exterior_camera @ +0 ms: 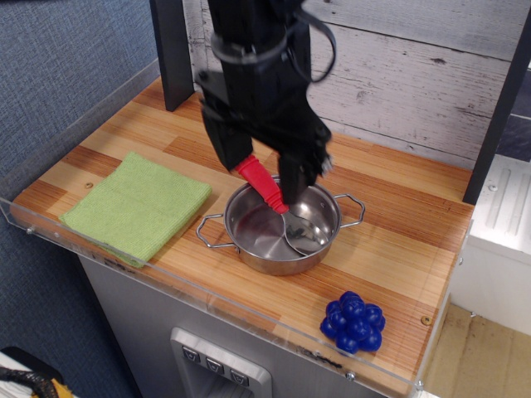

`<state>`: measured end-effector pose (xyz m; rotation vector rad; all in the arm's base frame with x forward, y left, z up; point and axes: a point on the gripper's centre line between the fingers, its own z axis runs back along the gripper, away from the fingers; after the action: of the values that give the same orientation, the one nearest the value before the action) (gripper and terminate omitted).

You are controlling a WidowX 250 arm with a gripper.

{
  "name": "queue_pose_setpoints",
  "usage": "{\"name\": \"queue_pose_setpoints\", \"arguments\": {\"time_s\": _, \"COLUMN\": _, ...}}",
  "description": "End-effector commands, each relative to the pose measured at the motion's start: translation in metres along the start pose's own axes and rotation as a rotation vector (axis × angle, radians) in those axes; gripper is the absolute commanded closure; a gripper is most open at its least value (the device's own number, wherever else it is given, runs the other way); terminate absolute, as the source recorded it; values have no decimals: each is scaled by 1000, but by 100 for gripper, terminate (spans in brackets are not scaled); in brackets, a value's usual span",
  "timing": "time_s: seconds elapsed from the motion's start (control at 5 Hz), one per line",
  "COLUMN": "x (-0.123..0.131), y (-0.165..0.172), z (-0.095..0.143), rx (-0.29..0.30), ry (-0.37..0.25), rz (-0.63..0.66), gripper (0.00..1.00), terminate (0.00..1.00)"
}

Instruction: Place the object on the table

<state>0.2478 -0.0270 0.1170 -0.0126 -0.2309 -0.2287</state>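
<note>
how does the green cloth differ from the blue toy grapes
The flat green square cloth lies folded at the wooden table's left end; the glossy dark-blue toy grape cluster is a lumpy ball at the front right corner. The cloth covers far more area. Both rest on the table, untouched.

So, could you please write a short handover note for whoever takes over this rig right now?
Gripper: open, holding nothing, fingers straddling the red spoon handle above the pot.
Grapes: resting on the table at its front right corner, near the clear rim, well apart from the gripper.
Green cloth: front left.
Done: no grasp of the grapes.
Left: move to the grapes, pick them up, set them on the table as required.
</note>
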Motion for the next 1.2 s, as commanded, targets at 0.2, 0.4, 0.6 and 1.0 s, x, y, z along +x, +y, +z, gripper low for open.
{"name": "queue_pose_setpoints", "arguments": {"time_s": 0.2, "x": -13, "y": -49, "z": -33, "rx": -14, "ry": 15, "rz": -97, "gripper": 0, "terminate": 0}}
{"name": "queue_pose_setpoints", "arguments": {"time_s": 0.4, "x": -14, "y": -64, "z": -57, "rx": -27, "ry": 39, "rz": -127, "gripper": 0, "terminate": 0}}
{"name": "queue_pose_setpoints", "arguments": {"time_s": 0.6, "x": -15, "y": -67, "z": -69, "rx": -52, "ry": 45, "rz": -114, "gripper": 0, "terminate": 0}}
{"name": "queue_pose_setpoints", "arguments": {"time_s": 1.0, "x": -17, "y": -71, "z": -79, "rx": -65, "ry": 76, "rz": -110, "gripper": 0, "terminate": 0}}
